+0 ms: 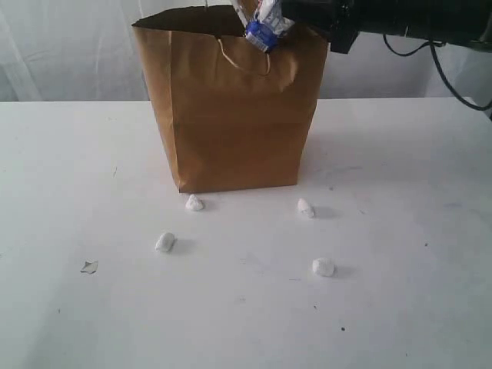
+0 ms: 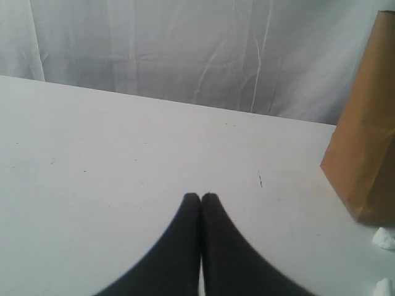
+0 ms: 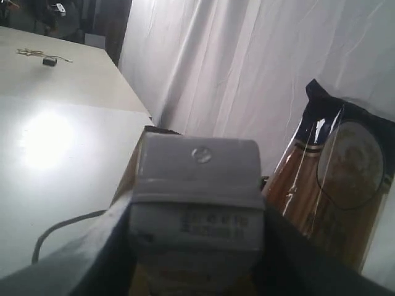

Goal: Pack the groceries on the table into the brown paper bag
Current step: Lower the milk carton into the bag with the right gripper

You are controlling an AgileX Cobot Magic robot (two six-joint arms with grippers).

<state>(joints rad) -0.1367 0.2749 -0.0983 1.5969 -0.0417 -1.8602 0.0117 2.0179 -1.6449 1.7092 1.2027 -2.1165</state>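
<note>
Right fingers point(image 3: 102, 250) half-open around white-blue carton point(image 3: 196, 197)

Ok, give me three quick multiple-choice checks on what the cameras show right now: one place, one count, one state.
1. Where is the small white-blue carton?
A. lying on the table
B. held over the open top of the brown paper bag
C. standing left of the bag

2. How many small white lumps lie on the table in front of the bag?
A. two
B. four
C. six

3. How does the left gripper stand?
A. shut, empty
B. wide open
C. clamped on the bag's rim

Answers:
1 B: the right gripper grips it at the bag's mouth in the exterior view.
2 B: two sit by the bag's foot and two sit nearer the camera.
3 A: its fingertips meet over bare table with nothing between them.
</note>
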